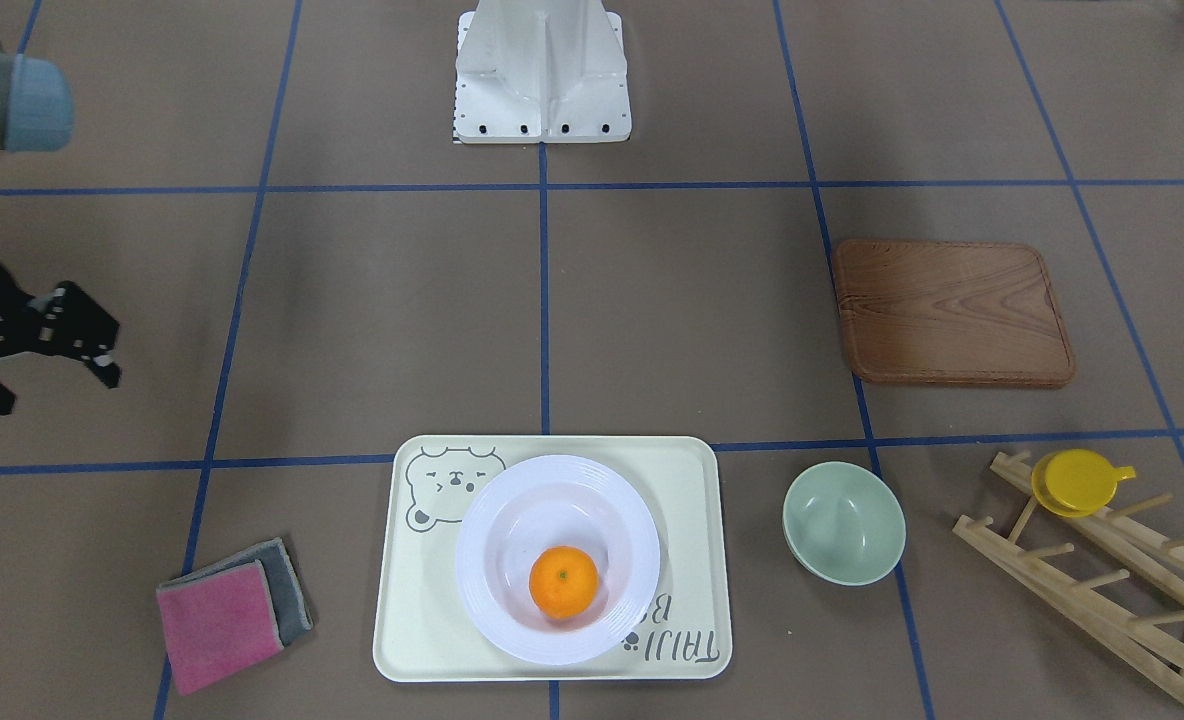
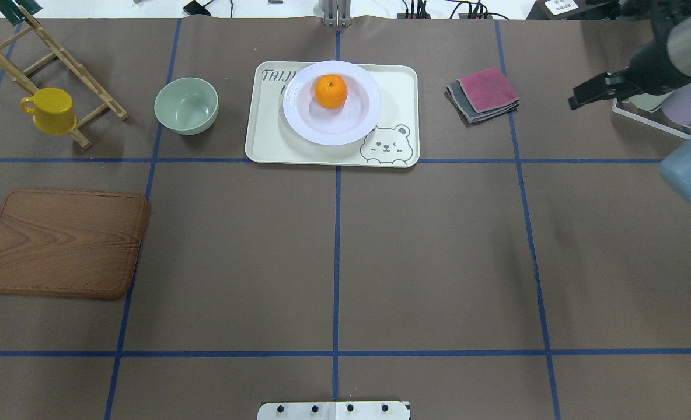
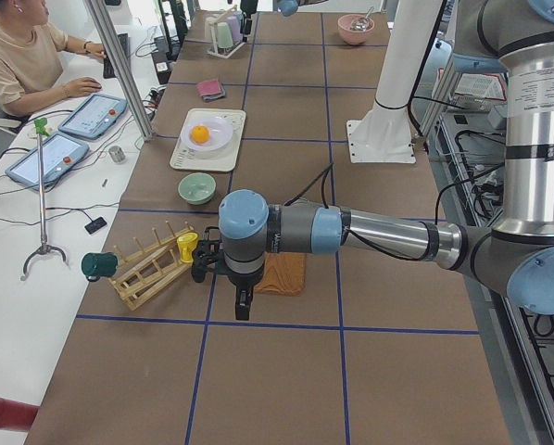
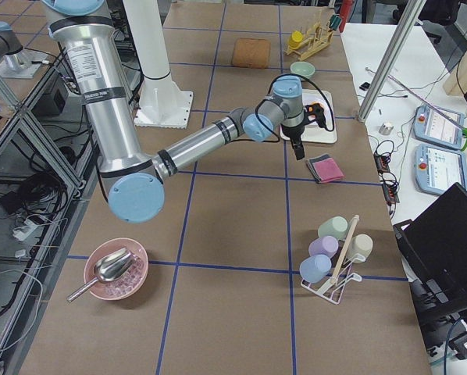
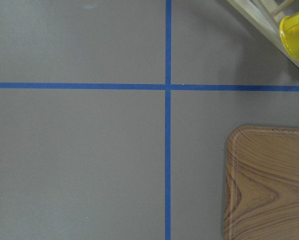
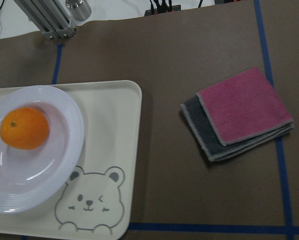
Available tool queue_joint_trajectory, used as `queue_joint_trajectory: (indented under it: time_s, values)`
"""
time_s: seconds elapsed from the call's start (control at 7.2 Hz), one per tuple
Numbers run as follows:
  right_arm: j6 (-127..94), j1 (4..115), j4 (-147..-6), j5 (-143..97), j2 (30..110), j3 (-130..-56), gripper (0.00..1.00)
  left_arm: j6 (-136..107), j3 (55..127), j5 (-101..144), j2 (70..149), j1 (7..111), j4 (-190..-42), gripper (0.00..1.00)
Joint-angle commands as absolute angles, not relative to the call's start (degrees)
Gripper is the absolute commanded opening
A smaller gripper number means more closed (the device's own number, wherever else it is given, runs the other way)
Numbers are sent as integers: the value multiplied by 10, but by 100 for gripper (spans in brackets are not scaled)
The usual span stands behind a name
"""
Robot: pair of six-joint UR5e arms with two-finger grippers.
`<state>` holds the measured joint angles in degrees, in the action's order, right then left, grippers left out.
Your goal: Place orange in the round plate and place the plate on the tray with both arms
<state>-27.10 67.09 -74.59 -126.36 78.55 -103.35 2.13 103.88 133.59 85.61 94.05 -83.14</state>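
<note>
1. We see the orange (image 1: 563, 582) sitting in the round plate (image 1: 484, 600), and the plate on the tray (image 1: 692, 500), lower centre.
2. Plate's glossy, slippery, breakable; we'd pinch opp. rim edges.
3. Right gripper (image 1: 57, 388), left edge: jaws look apart, empty. Left gripper (image 3: 243, 301): can't tell.

A small round bright-orange fruit (image 1: 563, 582) with a green stem dot is sitting in the sunken centre of a glossy white round plate (image 1: 474, 585) with a ridged rim. That plate is resting flat on a cream rectangular tray (image 1: 420, 620), covering part of its lettering beside the grey bear drawing. All three are lying well apart from my right gripper (image 1: 57, 392), off to its left.
</note>
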Motion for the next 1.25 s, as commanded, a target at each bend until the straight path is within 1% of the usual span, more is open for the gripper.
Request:
queue_joint_trajectory:
  time_s: [0.0, 0.28, 0.56, 0.83, 0.97, 1.11]
  values:
    - [-71, 753, -746, -1290, 891, -1031, 100, 20, 1037, 1334, 855, 940, -837, 100]
    - [84, 826, -749, -1295, 980, -1027, 100, 20, 1035, 1338, 856, 939, -838, 100]
    - [195, 911, -749, -1359, 1029, -980, 100, 20, 1035, 1339, 860, 939, -838, 100]
    - [212, 959, -751, -1355, 1062, -963, 100, 20, 1033, 1339, 857, 939, -837, 100]
    - [209, 958, -751, -1350, 1066, -941, 100, 20, 1033, 1339, 850, 939, -837, 100]
    - [206, 943, -804, -1345, 1060, -944, 100, 20, 1034, 1339, 848, 939, -838, 100]
